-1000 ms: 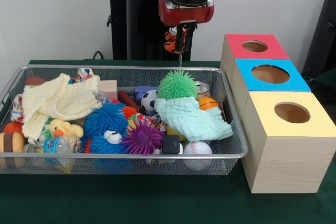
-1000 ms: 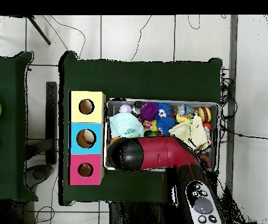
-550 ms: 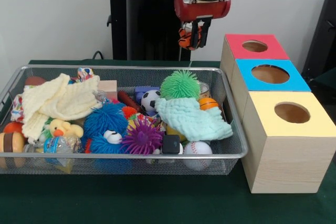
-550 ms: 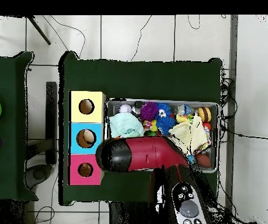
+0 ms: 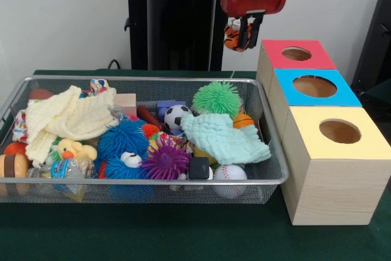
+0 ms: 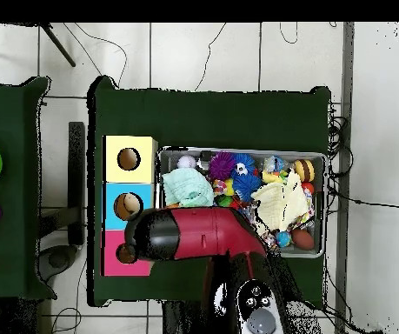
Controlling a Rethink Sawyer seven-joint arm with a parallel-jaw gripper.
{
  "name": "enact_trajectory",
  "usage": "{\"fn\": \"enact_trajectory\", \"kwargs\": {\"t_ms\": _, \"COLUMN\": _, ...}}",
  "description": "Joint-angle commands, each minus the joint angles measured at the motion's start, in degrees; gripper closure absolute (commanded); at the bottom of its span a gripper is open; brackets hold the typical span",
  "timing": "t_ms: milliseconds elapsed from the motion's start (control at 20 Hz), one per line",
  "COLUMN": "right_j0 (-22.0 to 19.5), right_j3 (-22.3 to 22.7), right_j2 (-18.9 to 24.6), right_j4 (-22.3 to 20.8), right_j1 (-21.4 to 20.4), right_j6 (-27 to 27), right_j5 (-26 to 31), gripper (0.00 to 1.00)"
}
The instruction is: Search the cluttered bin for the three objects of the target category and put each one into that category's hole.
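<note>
My gripper (image 5: 245, 42) hangs high above the table, just left of the red box (image 5: 275, 65), and is shut on a small orange striped plush toy (image 5: 231, 36). The red box's round hole (image 5: 296, 54) lies a little to the right of the gripper and below it. The wire bin (image 5: 140, 181) holds a jumble of toys, among them a green spiky ball (image 5: 217, 99), a soccer ball (image 5: 176, 116) and a baseball (image 5: 230, 173). From overhead, the arm's head (image 6: 155, 237) covers part of the red box (image 6: 114, 261) and hides the gripper.
A blue box (image 5: 314, 85) and a yellow box (image 5: 339, 131), each with a hole, stand in a row in front of the red one. A mint cloth (image 5: 223, 139), a yellow cloth (image 5: 67, 117), a blue fuzzy toy (image 5: 124, 142) and a purple spiky ball (image 5: 165, 160) fill the bin.
The gripper has carried the orange toy up and to the right, from over the bin's back edge toward the red box. The green spiky ball shifted slightly right.
</note>
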Motion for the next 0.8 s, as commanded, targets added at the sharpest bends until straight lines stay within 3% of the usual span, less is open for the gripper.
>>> {"fn": "enact_trajectory", "kwargs": {"t_ms": 50, "right_j0": 1.6, "right_j3": 2.6, "right_j2": -2.4, "right_j4": 3.6, "right_j1": -0.9, "right_j6": 13.5, "right_j5": 6.4, "gripper": 1.00}}
{"fn": "enact_trajectory", "kwargs": {"t_ms": 800, "right_j0": 5.8, "right_j3": 2.9, "right_j2": -5.8, "right_j4": 8.4, "right_j1": 0.3, "right_j6": 14.3, "right_j5": 5.9, "gripper": 1.00}}
